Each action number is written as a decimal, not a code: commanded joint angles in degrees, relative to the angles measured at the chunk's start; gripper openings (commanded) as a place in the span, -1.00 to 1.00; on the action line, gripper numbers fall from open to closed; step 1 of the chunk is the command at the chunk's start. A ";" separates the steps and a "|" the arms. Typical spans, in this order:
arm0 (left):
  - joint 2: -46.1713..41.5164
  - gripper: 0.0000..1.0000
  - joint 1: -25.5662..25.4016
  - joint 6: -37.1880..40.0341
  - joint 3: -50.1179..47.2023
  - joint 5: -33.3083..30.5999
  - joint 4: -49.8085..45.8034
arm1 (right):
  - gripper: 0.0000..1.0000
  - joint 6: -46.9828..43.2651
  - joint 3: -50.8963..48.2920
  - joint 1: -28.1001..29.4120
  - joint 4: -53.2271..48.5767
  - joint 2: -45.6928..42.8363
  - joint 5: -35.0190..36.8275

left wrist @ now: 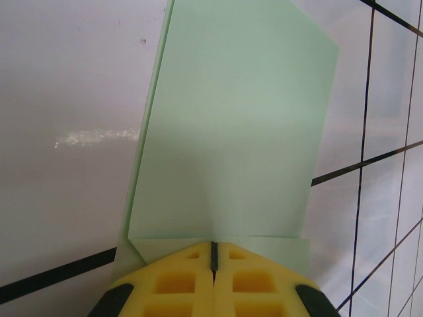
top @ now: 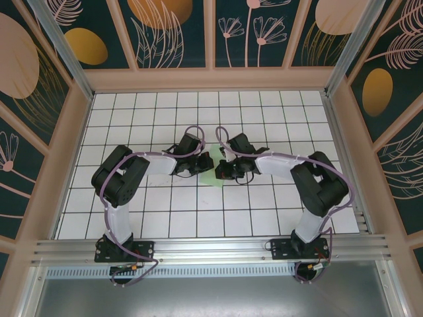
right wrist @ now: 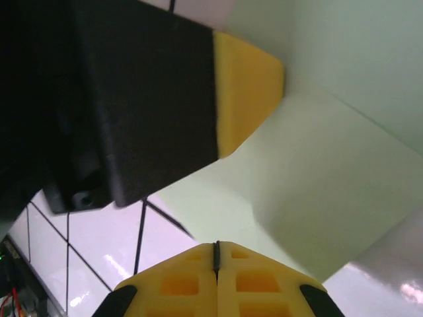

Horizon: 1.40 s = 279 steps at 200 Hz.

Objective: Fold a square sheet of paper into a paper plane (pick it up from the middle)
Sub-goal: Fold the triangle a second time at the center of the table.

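The square sheet of paper [top: 213, 177], pale green and folded over on itself, lies on the gridded table between the two arms. In the left wrist view the sheet [left wrist: 238, 132] stretches away from my left gripper [left wrist: 213, 246], whose yellow fingers are shut with their tips over the folded near edge. My left gripper [top: 203, 163] and right gripper [top: 223, 170] meet over the sheet. In the right wrist view the right gripper [right wrist: 216, 246] is shut at the edge of the paper [right wrist: 317, 172], part of which bends upward. The left gripper's yellow fingertip [right wrist: 248, 86] touches that bend. The left gripper appears to pinch the sheet.
The white gridded table [top: 264, 211] is walled by a pink frame [top: 211, 79] at the back and sides. An aluminium rail [top: 211, 247] carries both arm bases along the near edge. The two wrists are very close together over the table's middle.
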 commanded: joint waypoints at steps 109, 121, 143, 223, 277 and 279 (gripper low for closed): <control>5.23 -1.00 -0.33 -1.64 -2.75 -5.85 -6.58 | -0.93 -3.31 -7.42 1.87 -6.71 -1.61 0.17; 5.20 -1.00 -0.32 -1.72 -2.66 -5.69 -6.50 | -0.93 -3.16 -8.69 1.92 -6.91 -2.59 0.08; 5.19 -1.00 -0.27 -1.62 -2.59 -5.42 -6.18 | -0.93 -2.91 -8.42 1.90 -6.88 -4.05 1.14; 4.68 -1.00 -0.34 -1.50 -2.50 -4.09 -5.61 | -0.94 0.12 -2.10 0.63 0.11 -2.33 2.72; 3.79 -0.98 -0.36 -0.64 -1.88 -3.21 -5.17 | -0.94 0.13 -4.49 0.16 -0.47 -0.08 3.14; 3.79 -0.98 -0.35 -0.55 -1.83 -3.21 -5.23 | -0.94 0.12 -4.70 0.12 -0.54 -0.11 3.15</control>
